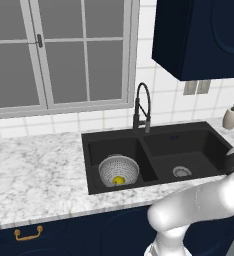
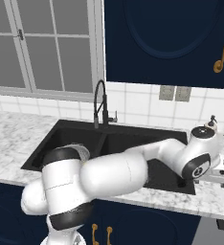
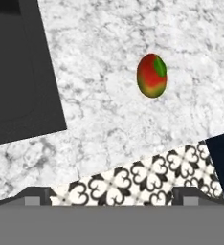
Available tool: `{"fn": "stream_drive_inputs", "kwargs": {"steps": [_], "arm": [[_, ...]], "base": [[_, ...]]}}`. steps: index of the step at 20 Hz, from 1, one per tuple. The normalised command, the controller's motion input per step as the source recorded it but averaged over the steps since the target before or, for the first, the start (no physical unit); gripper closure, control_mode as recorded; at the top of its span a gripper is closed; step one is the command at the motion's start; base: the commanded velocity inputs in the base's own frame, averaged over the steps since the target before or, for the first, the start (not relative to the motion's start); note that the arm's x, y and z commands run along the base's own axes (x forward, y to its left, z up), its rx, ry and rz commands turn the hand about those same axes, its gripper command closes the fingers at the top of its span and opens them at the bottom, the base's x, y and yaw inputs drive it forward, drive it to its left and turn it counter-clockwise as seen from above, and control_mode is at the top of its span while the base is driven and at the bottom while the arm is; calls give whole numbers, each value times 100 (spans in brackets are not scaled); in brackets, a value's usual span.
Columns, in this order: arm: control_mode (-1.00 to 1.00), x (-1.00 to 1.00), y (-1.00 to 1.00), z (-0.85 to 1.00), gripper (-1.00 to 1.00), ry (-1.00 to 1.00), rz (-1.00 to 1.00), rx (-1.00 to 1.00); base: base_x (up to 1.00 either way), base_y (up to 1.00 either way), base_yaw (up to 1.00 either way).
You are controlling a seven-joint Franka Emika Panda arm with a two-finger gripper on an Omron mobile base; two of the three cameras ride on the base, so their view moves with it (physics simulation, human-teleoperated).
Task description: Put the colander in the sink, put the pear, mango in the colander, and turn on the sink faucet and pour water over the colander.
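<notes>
The colander (image 1: 119,170) is seen standing in the left basin of the black sink (image 1: 189,145), in the lower middle of the left base view, and a small yellow fruit, probably the pear (image 1: 118,180), is lying at its bottom. The black sink faucet (image 1: 142,106) rises behind the divider between the two basins, in the middle of that frame, and a beige soap bottle (image 1: 231,116) is placed at the right edge, on the marble counter (image 1: 34,170). In the hand view, the mango (image 3: 152,75), red and green, is seen lying alone on the white marble in the upper right of the frame, well apart from the dark sink corner at the upper left. The two tips of the pincer (image 3: 111,195) are found at the bottom edge, far from each other, so the pincer is spread wide and nothing is held between them. A patterned floor (image 3: 133,179) is visible below the counter edge.
</notes>
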Motion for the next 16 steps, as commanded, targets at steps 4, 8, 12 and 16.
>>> {"fn": "stream_drive_inputs", "kwargs": {"steps": [4,8,12,16], "arm": [[-100,23,-38,-8,-100,0,7,0],[-100,40,-32,-11,-100,1,0,0],[-100,36,-14,-24,-100,0,0,0],[-100,10,0,-46,-100,1,0,0]], "base": [[0,0,0],[0,0,0],[0,0,0],[0,0,0]]}}
